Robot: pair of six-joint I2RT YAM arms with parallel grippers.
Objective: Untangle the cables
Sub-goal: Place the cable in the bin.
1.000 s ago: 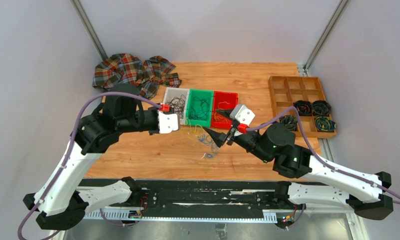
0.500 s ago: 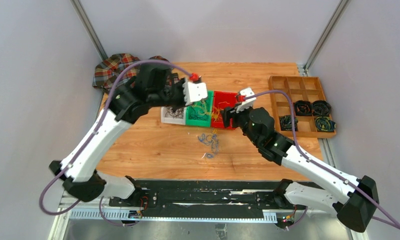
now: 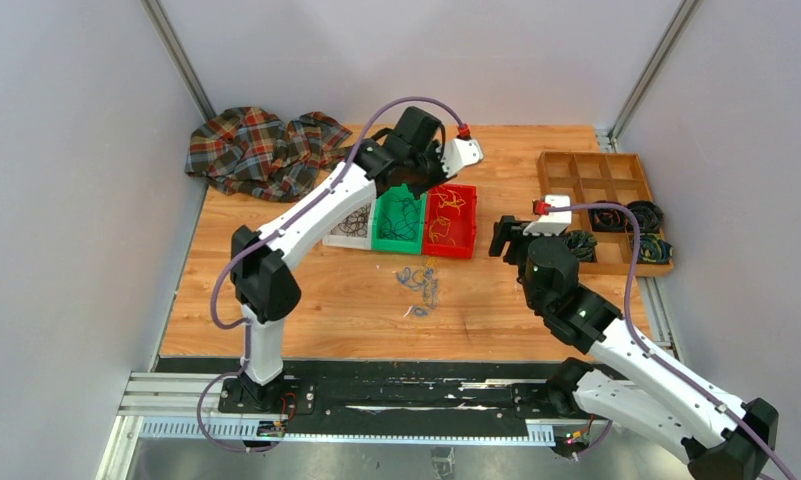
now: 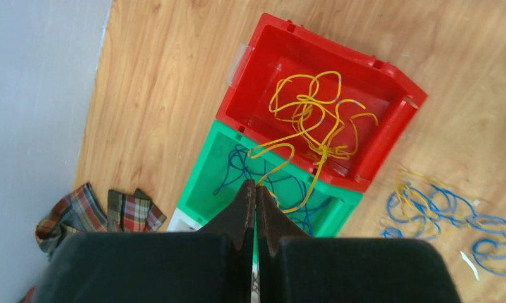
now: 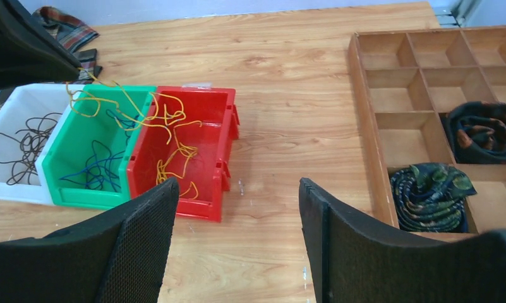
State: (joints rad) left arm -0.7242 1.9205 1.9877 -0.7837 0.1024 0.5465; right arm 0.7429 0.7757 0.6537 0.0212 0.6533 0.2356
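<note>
- Left gripper [image 4: 255,189] pinched shut on a yellow wire [image 4: 323,150] trailing ahead of its jaws into the red bin [image 4: 395,126]
- Right gripper [image 5: 237,221] gaping wide, empty
- Right of the left jaws, a blue-yellow tangle [image 4: 427,205] not yet sorted

white bin [image 4: 182,221] mostly hid behind l. fingers [image 4: 239,211].

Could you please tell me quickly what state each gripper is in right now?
Left gripper: closed, pinching a yellow cable trailing from the red bin.
Right gripper: open, holding nothing.
</note>
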